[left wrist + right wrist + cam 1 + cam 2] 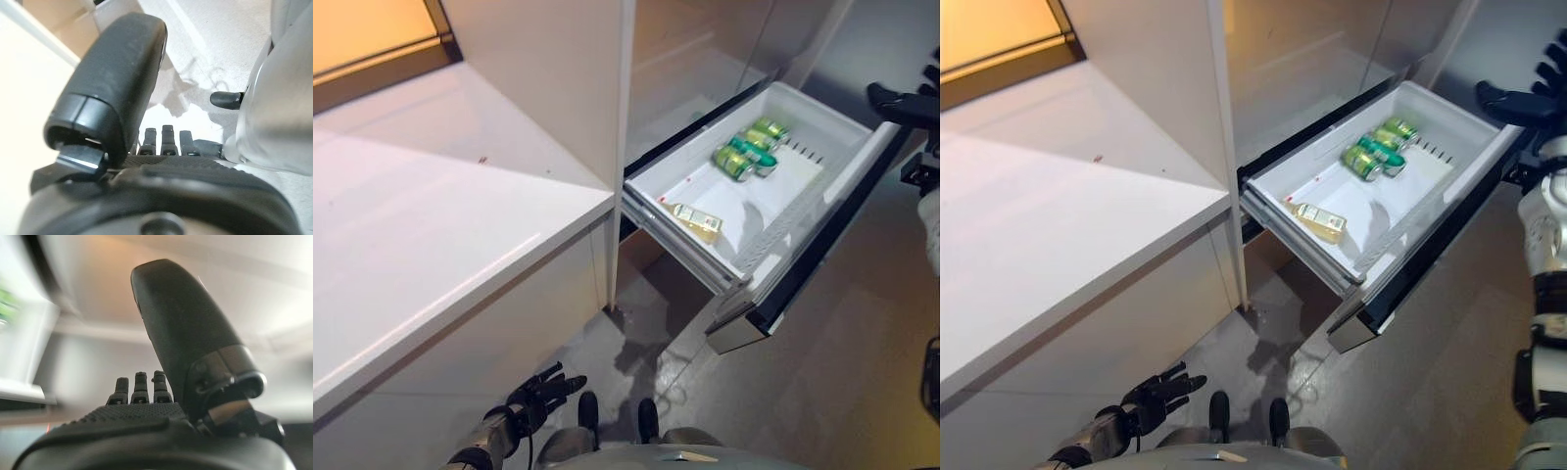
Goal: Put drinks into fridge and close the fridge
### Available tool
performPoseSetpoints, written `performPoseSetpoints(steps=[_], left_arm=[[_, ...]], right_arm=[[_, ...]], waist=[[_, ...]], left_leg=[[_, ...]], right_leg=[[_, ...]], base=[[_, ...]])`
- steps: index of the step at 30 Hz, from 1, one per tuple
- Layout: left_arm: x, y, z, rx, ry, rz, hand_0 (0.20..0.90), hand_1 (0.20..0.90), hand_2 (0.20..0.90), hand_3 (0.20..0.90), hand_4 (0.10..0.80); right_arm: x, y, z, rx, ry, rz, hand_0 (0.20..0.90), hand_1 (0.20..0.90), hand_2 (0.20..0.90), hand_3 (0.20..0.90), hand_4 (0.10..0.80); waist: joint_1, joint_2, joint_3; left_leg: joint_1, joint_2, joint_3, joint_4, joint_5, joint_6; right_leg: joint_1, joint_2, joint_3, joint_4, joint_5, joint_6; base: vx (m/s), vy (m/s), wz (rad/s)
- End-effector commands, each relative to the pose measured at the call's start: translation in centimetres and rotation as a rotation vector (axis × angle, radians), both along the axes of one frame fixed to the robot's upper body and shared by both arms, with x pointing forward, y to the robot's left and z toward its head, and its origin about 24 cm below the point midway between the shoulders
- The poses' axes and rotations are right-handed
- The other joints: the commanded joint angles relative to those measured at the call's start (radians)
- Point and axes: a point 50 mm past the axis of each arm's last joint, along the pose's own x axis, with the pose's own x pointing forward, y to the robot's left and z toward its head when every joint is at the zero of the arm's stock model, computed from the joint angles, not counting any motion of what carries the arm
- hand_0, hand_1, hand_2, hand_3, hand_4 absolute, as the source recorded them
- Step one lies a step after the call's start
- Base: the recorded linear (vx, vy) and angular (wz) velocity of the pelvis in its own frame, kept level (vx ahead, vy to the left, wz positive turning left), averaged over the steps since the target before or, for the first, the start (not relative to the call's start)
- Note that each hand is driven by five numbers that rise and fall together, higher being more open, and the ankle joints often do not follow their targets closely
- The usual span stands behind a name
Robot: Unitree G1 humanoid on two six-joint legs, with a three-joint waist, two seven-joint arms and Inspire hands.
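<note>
The fridge drawer stands pulled out at the right. In it lie green cans at the far end and a yellowish drink nearer the front. My right hand is open and empty, its fingers straight, just past the drawer's far right corner; its wrist view shows the straight fingers and thumb. My left hand hangs low near the floor, open and empty, with its fingers straight.
A white counter fills the left, with a tall white fridge side panel beside the drawer. The drawer's dark front juts out over the grey floor.
</note>
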Motion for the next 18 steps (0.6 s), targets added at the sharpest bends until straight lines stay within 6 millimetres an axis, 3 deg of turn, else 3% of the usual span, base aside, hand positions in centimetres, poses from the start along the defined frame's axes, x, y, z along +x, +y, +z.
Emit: performPoseSetpoints(steps=[1,3,9,18], left_arm=[[-2.3,-0.7,-1.0,-0.001,0.093,-0.096,0.900,0.900,0.900,0.900,0.800],[-3.0,-0.9,-1.2,0.002,0.116,-0.105,0.900,0.900,0.900,0.900,0.800],[-3.4,-0.9,-1.3,0.020,0.133,-0.114,0.900,0.900,0.900,0.900,0.800],[-1.0,-1.1,-0.7,0.032,0.074,-0.088,0.900,0.900,0.900,0.900,0.800]], right_arm=[[-1.6,-0.5,0.5,0.089,-0.217,-0.028,0.900,0.900,0.900,0.900,0.800],[-1.6,-1.0,-1.7,0.206,-0.209,-0.033,0.900,0.900,0.900,0.900,0.800],[-2.0,-2.3,-5.1,0.430,-0.197,-0.086,0.900,0.900,0.900,0.900,0.800],[-2.1,-3.9,-7.6,0.616,-0.148,-0.177,0.900,0.900,0.900,0.900,0.800]], waist=[[0.031,-0.007,-0.106],[0.041,-0.009,-0.084],[0.061,-0.007,-0.022],[0.109,0.000,0.074]], left_leg=[[0.020,-0.038,-0.056,0.118,-0.182,0.019],[0.005,-0.047,-0.067,0.198,-0.215,0.028],[-0.029,-0.062,-0.081,0.322,-0.268,0.052],[-0.179,-0.093,-0.122,0.544,-0.352,0.086]], right_leg=[[-0.027,-0.040,-0.034,0.085,-0.031,0.044],[-0.027,-0.050,-0.044,0.141,-0.055,0.035],[-0.044,-0.060,-0.077,0.257,-0.110,0.011],[-0.152,-0.073,-0.115,0.476,-0.199,-0.035]], base=[[0.118,-0.006,-0.12],[0.145,-0.019,-0.07],[0.091,-0.014,0.07],[-0.009,-0.005,0.28]])
